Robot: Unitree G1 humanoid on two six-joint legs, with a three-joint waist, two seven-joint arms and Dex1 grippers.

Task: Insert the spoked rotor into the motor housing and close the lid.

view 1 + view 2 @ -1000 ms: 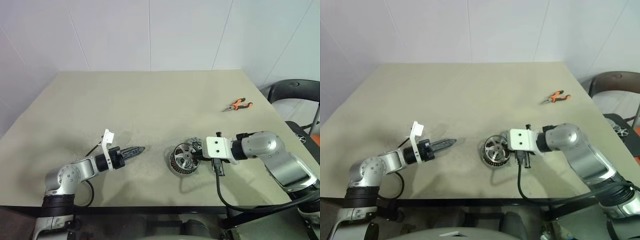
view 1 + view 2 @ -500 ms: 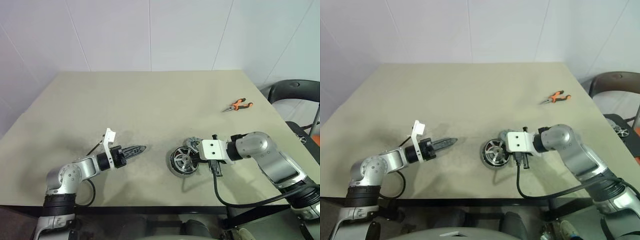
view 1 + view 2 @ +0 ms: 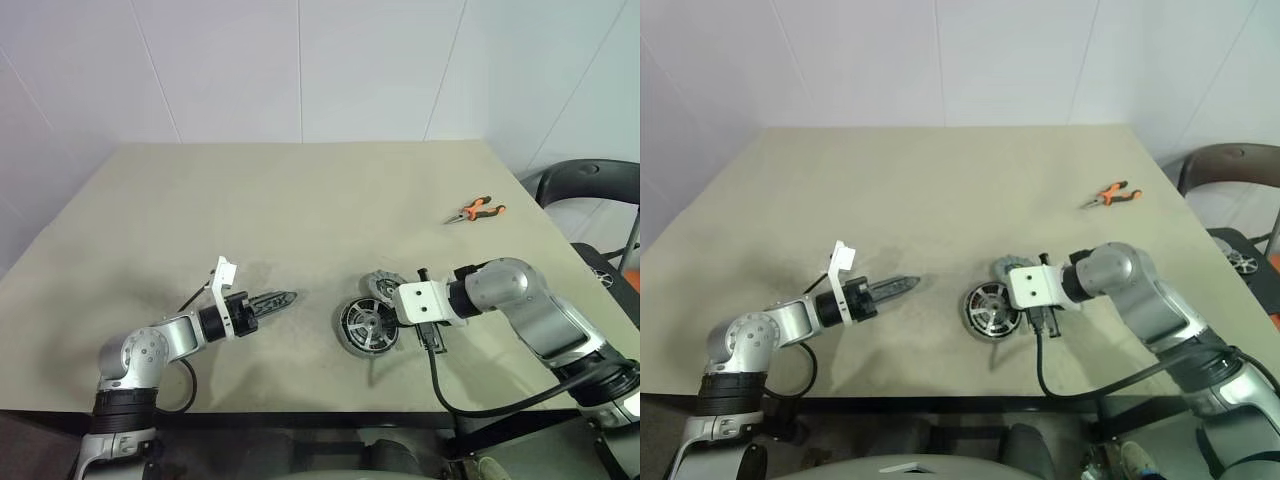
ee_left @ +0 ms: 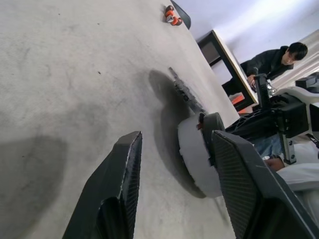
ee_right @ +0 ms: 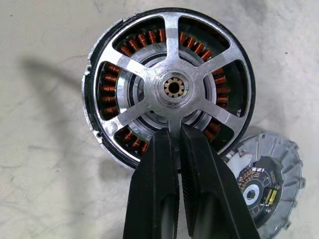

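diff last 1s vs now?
The right tool, shut on a spoke of the spoked rotor, eased down slightly; the rotor now sits lower over the motor housing, still tilted. The left tool, lid and pliers stayed put.

Plain little setup here. There's a big square table with a matte beige-grey top that shows some darker scuffs and smudges toward the near edge. Behind it, from about 10 to 2 o'clock, is a white panelled wall with thin seams running through it, evenly lit with no hard glare. Over at 3 o'clock, just off the table's corner, sits a dark curved-back chair. In the left wrist view a person in a dark top is bent over a dark desk further back in the room, and it's bright there.
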